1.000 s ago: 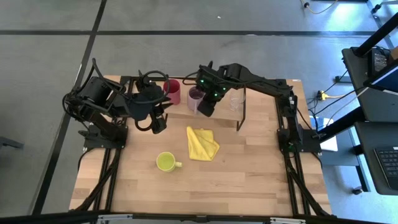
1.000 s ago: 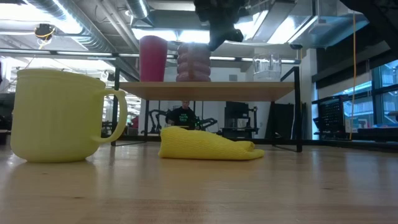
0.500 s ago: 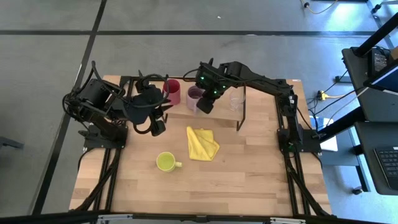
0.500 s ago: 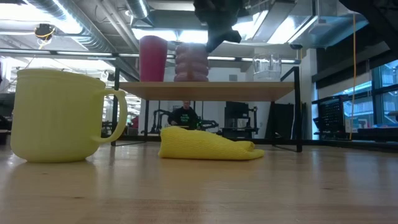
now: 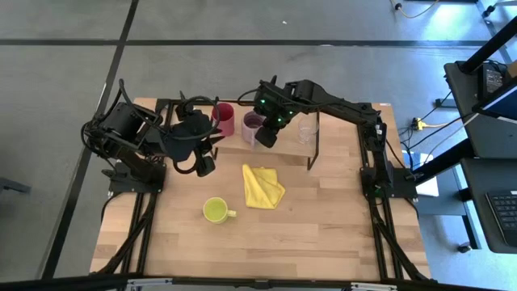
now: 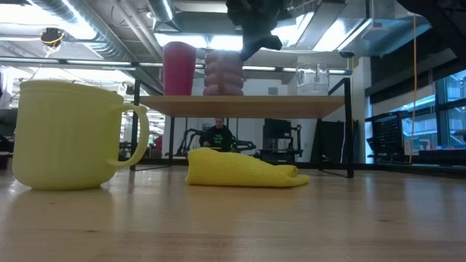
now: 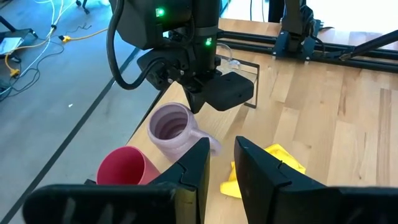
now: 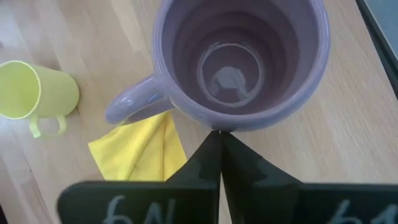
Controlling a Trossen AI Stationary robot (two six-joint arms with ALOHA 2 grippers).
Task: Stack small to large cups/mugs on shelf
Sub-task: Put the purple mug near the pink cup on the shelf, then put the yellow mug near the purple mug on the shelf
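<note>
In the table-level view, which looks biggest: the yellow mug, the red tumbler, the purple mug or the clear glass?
1. Yellow mug, biggest, but only because it sits nearest the camera.
2. Red tumbler.
3. Purple mug, close behind the tumbler.
4. Clear glass, smallest.

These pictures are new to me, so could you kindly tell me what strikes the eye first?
The right end effector hangs just above the purple mug on the shelf, fingers together. Beside that mug stands the magenta-red tumbler. The yellow-green mug sits alone on the tabletop, near the yellow cloth.

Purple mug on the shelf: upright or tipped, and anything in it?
Upright and empty. The purple mug stands on the shelf with its mouth up; the right wrist view looks straight down to its bare bottom.
</note>
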